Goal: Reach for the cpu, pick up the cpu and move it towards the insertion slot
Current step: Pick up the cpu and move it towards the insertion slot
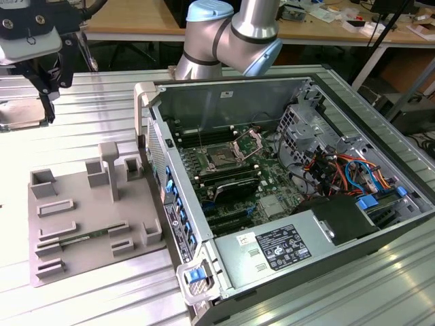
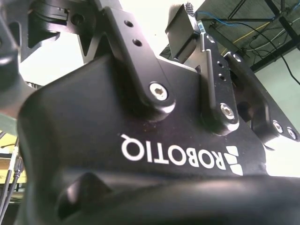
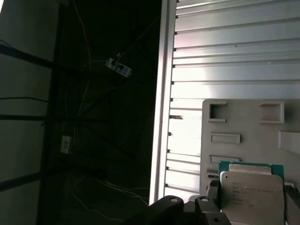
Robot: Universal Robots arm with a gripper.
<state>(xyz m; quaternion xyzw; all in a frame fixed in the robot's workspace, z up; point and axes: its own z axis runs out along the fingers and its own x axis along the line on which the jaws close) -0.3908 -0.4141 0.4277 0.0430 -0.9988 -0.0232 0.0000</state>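
the exterior view puts the tool (image 1: 49, 102) at the far end of the exterior view's left, raised above the table (image 1: 88, 122) and pointing down. the arm (image 1: 231, 34) curves in from the far side. from there i cannot make out what the tool carries.

the first wrist view supplies that. the cpu (image 3: 252, 192), a flat square with a dull silvery lid on a green base, sits close to the lens. dark tool parts press against two opposite edges of it, so the tool is clamped on the cpu. the cpu is in the air, with the tray (image 3: 243, 126) behind it. one edge of the cpu is cut off by the picture. the second wrist view looks along the matte black tool body and its bolted links; the tips run out of the picture.

the slot (image 1: 221, 161) is a small dark square on the green board (image 1: 272, 176) inside the open metal case (image 1: 224, 102). its shiny frame (image 1: 249, 145) is tipped up beside it. the slot lies well apart from the tool, toward the exterior view's right. nearer than the tool and left of the case, the matte grey tray rests on the ribbed aluminium table. it has raised blocks and sunken pockets, and a thin green stick (image 1: 85, 238) lies in one long groove.
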